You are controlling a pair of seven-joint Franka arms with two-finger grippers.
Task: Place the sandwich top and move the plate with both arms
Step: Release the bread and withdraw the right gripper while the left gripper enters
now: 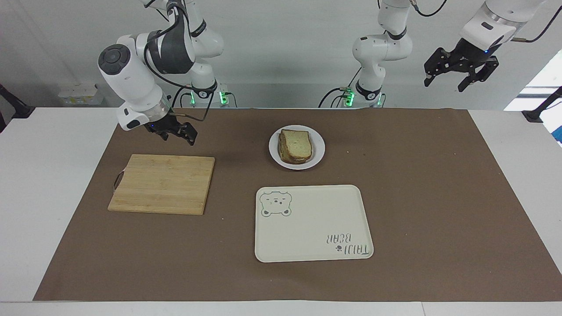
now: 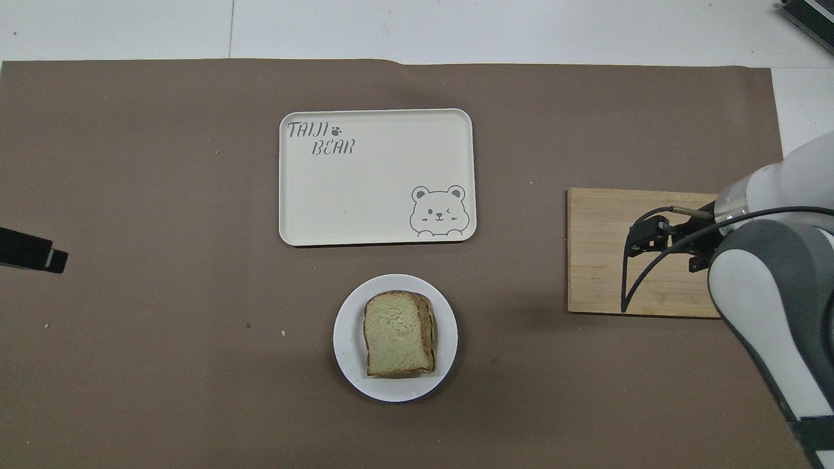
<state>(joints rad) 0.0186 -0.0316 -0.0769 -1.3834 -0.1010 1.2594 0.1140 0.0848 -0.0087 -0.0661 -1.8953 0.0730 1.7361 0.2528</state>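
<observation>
Robot lab, staged as a kitchen counter. Two white arms (image 1: 131,83) bolted at the edge of a white table (image 1: 52,175), cables and green status lights at their bases. Bare grey-white wall, no cabinets or appliances. Brown paper mat (image 1: 417,197) covers the work area. Props laid out well apart on it: wooden cutting board (image 1: 162,184), cream tray (image 1: 311,224) with bear drawing, small white plate (image 1: 318,151) with stacked bread (image 1: 296,146). Black clamp mounts on the table ends.
</observation>
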